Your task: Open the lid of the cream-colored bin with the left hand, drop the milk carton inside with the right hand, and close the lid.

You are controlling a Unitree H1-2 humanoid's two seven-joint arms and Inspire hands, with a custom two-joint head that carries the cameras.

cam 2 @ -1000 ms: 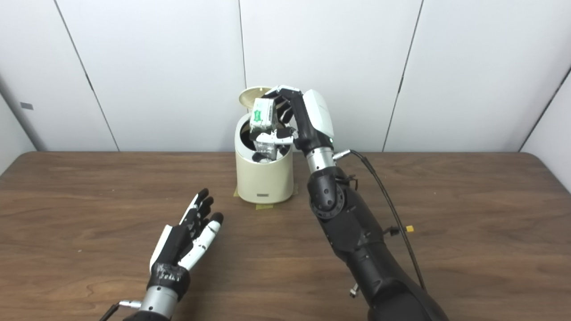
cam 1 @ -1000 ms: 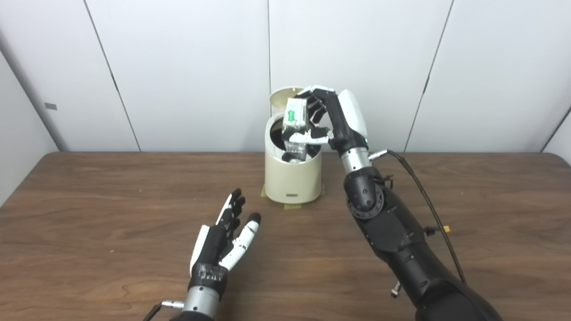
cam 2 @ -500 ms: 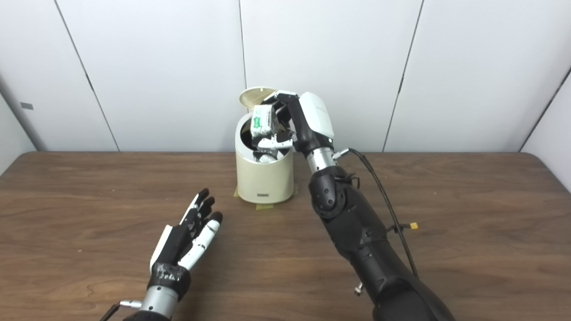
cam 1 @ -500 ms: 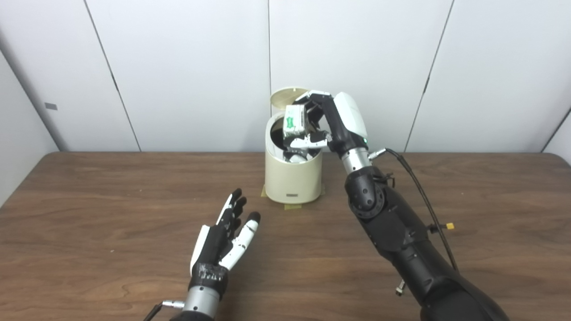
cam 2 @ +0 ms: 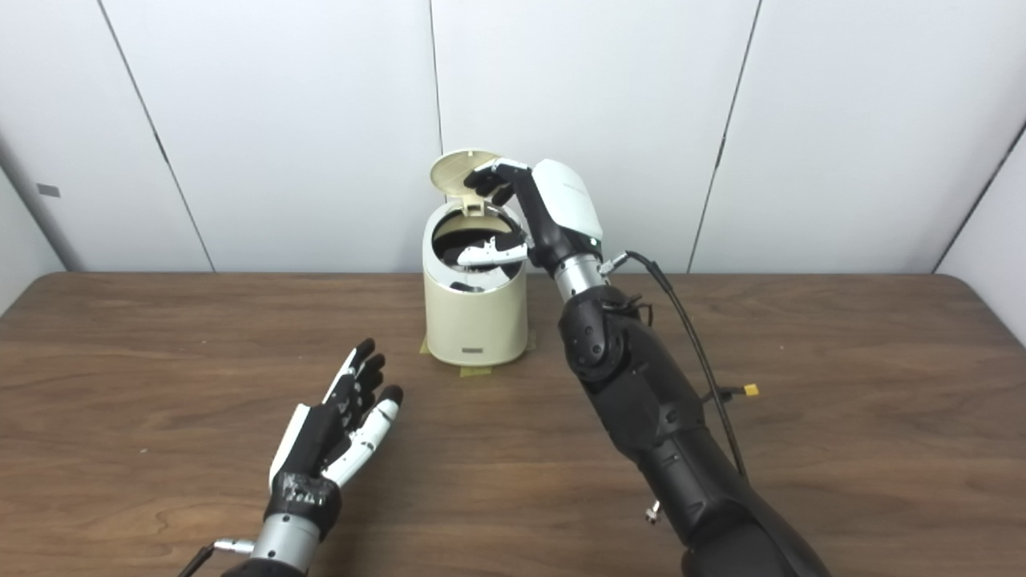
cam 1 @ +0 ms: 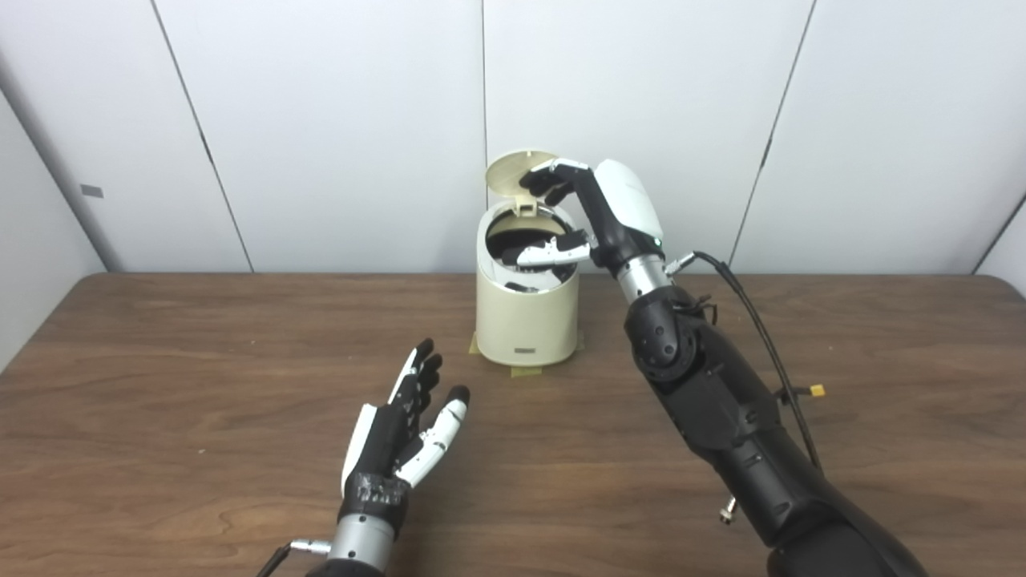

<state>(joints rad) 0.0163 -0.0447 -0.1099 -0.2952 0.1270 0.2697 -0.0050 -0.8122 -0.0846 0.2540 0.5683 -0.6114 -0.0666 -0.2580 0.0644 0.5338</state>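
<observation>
Cream bin [cam 1: 526, 316]: back-centre of table [cam 1: 160, 385], lid [cam 1: 513, 170] up, hinged at rear.
Carton: not visible, presumably inside.
Right hand [cam 1: 573, 216]: empty, spread, touching lid, nearest.
Left hand [cam 1: 401, 433]: open, well short.

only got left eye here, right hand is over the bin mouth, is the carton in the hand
observer: No carton in the right hand. From the right eye, its thumb lies across the bin mouth, holding nothing.
operator: lid up or down
observer: The lid is up. In the right eye the fingertips sit at its right edge; contact unclear.
operator: left hand near the bin
observer: No. The left hand is open, off to the bin's front left, with bare table between them.
</observation>
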